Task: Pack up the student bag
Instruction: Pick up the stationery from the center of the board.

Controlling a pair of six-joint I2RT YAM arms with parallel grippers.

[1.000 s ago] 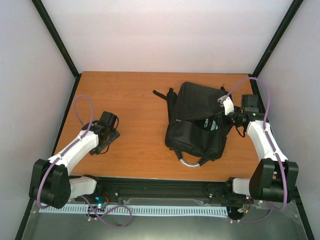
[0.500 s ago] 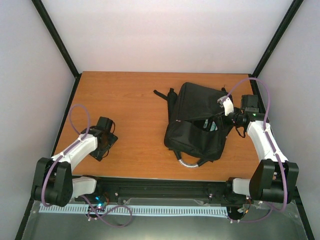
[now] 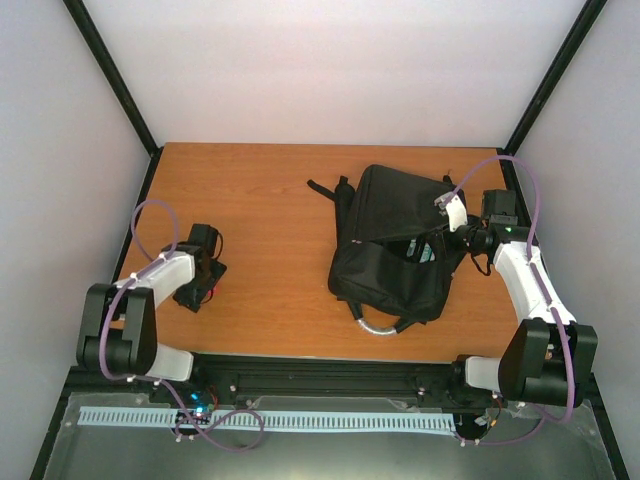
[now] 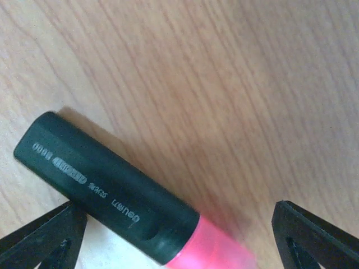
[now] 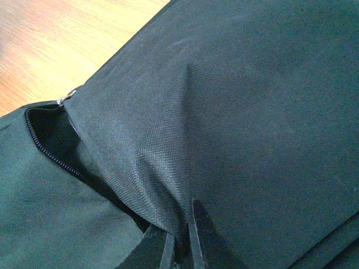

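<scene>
From above, the student bag (image 3: 395, 250) lies on the right half of the wooden table (image 3: 270, 200), its main opening gaping and its grey handle loop (image 3: 378, 324) turned toward the arms' bases. The right gripper (image 3: 449, 222) meets the bag's far right edge, while the left gripper (image 3: 203, 282) sits low over the table's near left, well apart from the bag. The left wrist camera looks straight down on the wood, where a highlighter (image 4: 118, 196), with a black cap and pink body, lies slantwise between the left gripper's spread fingers (image 4: 45, 238). The jaws stand released and grasp nothing; whether the nearer finger touches the cap cannot be told. The right wrist camera shows the right gripper's jaws clenched on a raised fold of the bag's black fabric, beside an unzipped opening edged by a zipper (image 5: 47, 147). Bare table shows beyond at upper left.
</scene>
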